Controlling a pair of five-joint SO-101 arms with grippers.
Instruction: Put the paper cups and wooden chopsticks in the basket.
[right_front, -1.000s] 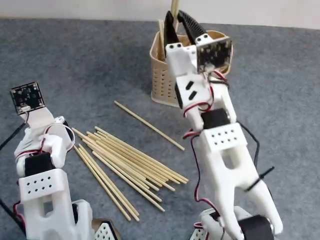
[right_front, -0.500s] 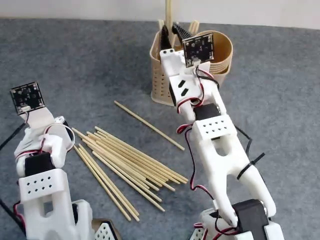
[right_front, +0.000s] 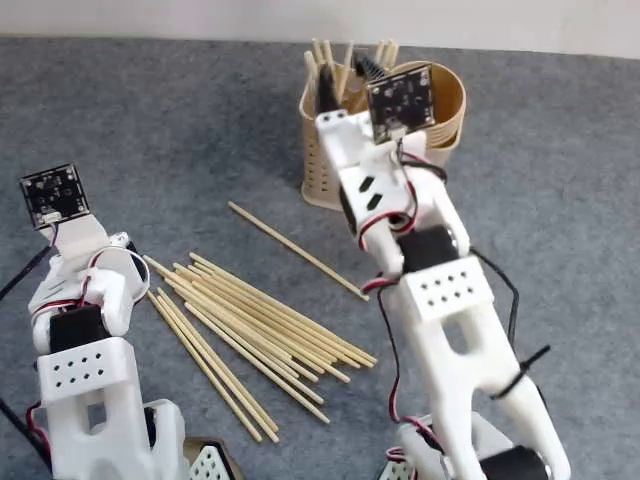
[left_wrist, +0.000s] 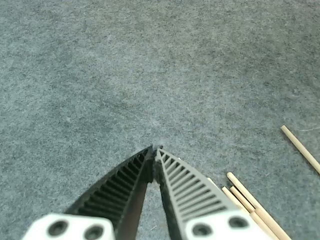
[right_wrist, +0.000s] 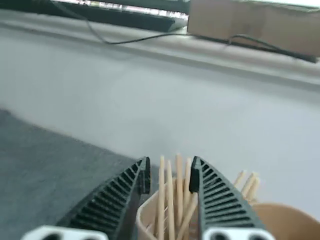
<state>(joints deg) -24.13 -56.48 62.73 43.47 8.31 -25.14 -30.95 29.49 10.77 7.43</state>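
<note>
The basket (right_front: 322, 170) stands near the tabletop's (right_front: 150, 110) far edge with several wooden chopsticks (right_front: 345, 62) upright in it. The right gripper (right_wrist: 169, 176) hangs over its rim, jaws released and parted either side of those sticks. The stacked paper cups (right_front: 448, 95) look to be nested in the basket's other end, though their base is hidden. Loose chopsticks (right_front: 255, 325) lie fanned mid-tabletop, with one stray chopstick (right_front: 297, 250) nearer the basket, and the left gripper (left_wrist: 153, 148), by the left edge, has its jaws clenched on nothing.
</note>
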